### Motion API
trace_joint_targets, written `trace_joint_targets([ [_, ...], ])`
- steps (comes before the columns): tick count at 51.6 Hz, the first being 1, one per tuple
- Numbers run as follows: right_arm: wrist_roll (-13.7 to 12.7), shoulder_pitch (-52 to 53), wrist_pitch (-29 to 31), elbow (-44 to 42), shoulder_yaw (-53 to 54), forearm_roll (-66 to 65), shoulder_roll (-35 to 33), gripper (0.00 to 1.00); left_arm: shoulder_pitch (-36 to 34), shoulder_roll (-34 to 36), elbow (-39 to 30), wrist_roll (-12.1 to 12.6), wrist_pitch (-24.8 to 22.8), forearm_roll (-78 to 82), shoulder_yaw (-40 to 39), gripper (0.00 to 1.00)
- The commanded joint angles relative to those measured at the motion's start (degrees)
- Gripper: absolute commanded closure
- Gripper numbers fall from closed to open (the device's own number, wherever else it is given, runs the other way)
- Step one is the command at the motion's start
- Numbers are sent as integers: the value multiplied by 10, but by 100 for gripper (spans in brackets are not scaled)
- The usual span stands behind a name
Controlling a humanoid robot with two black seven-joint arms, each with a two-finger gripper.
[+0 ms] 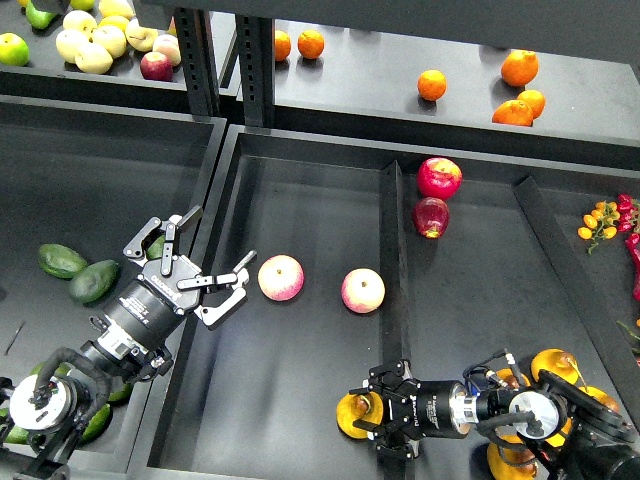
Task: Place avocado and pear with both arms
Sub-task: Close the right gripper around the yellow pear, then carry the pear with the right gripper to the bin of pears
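Observation:
Two dark green avocados [62, 260] [95, 281] lie in the left bin, and a bit of another green fruit [157, 246] shows behind my left gripper. My left gripper [225, 233] is open and empty, reaching over the wall between the left and middle bins, right of the avocados. The pear [354, 415], yellow-orange with a brown blotch, is at the front of the middle bin. My right gripper [382, 418] is shut on the pear, with fingers above and below it. I cannot tell whether the pear touches the floor.
Two pink-and-yellow apples [281, 277] [363, 290] lie in the middle bin near my left gripper. A divider [392, 250] separates them from two red apples [440, 177] [431, 216]. Yellow-orange fruits [556, 364] lie under my right arm. Oranges [519, 68] sit on the back shelf.

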Motion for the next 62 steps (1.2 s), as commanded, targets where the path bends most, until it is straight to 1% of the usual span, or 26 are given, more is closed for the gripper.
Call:
trace_joint_targets([
  [1, 0, 0, 0, 1, 0, 2, -1, 75, 0, 0, 0, 0, 0, 0, -1, 1],
  [7, 0, 0, 0, 2, 1, 6, -1, 77, 1, 0, 0, 0, 0, 0, -1, 1],
  [15, 0, 0, 0, 24, 2, 25, -3, 81, 3, 0, 0, 0, 0, 0, -1, 1],
  [21, 0, 9, 0, 52, 12, 49, -4, 81, 3, 0, 0, 0, 0, 0, -2, 1],
  [33, 0, 23, 0, 72, 63, 52, -25, 81, 3, 0, -1, 0, 0, 0, -2, 1],
  [39, 0, 30, 0, 91, 89, 53, -65, 81, 4, 0, -1, 0, 0, 0, -2, 1],
  [44, 0, 32, 0, 109, 105, 62, -115, 81, 4, 0, -1, 0, 0, 0, -1, 1],
  [57, 0, 19, 0, 154, 99, 96, -242, 81, 5, 0, 0, 0, 0, 0, -1, 1],
  [62, 0, -4, 0, 163, 98, 98, -272, 81, 5, 0, 0, 0, 0, 0, 0, 1],
])
